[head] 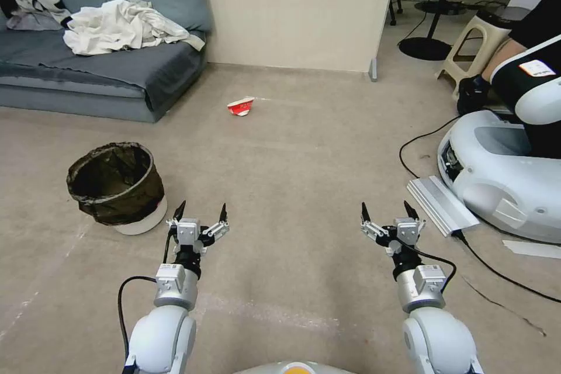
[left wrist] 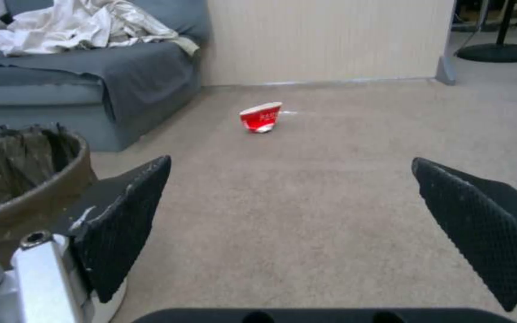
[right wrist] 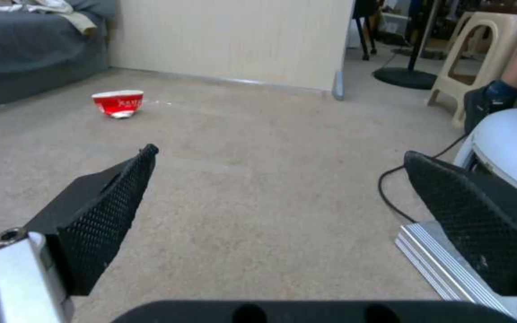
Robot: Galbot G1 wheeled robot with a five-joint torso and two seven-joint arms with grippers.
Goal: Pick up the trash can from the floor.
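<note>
Presently, findings as follows.

Trash can (head: 117, 187): stands upright on the floor (head: 292, 175), ahead and to the left of the left gripper; not touched by either gripper.

Build: small round white bucket with a dark bag folded over the rim; the white base shows below the bag.

Handling, judged: appears empty, so likely light; the wall looks stiff, but the bag is thin, loose film and may slip or bunch under a finger.

Hold point, judged: the rim on the near right side, one finger inside and one outside, pinching bag and wall together.

Left gripper (head: 199, 214): well above the carpet, jaws wide apart, nothing between them; in the left wrist view one finger sits just beside the can's rim.

Right gripper (head: 390, 211): held forward at like height, jaws apart and empty, well away from the can.

Edges: sofa (head: 99, 79) behind the can with a strip of floor between; second robot base (head: 502, 169), ribbed metal plate (head: 441, 204) and cable (head: 502, 274) crowd the right side.

Open room: bare carpet between the grippers and ahead as far as the crushed paper cup (head: 241, 106); space above the can looks free for a lift.

Risk, judged: a grip on the bag alone could pull the liner out.
</note>
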